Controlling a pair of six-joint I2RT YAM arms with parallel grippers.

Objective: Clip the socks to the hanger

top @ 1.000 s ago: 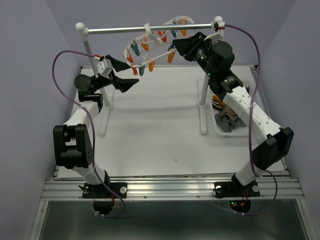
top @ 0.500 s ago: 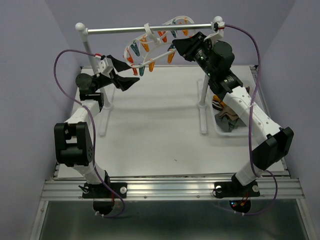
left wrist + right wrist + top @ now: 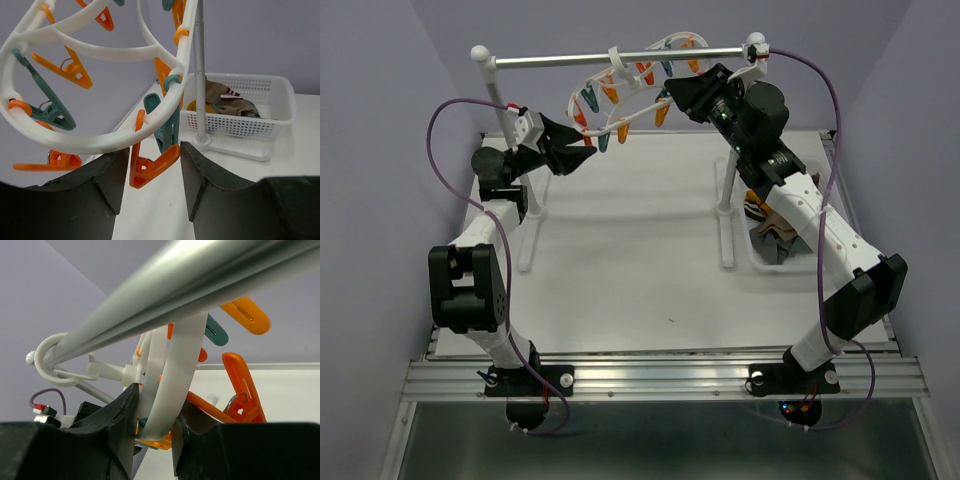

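Left wrist, left gripper [image 3: 152, 155] spread round orange clip [image 3: 149, 169], right gripper [image 3: 154, 407] apparently pinching hanger [image 3: 175, 352]

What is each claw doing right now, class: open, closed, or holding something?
Left claw: open, straddling an orange clip on the hanger, no firm grip yet.
Right claw: closed on the hanger's white ring.

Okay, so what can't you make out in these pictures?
Socks: too small in the left wrist view, and a rack post crosses them; overhead, the right arm covers most of the basket. No count.
Left gripper: its fingers flank an orange clip; contact unclear in the left wrist view.
Hanger: in the right wrist view the right gripper hides its ring's lower part.
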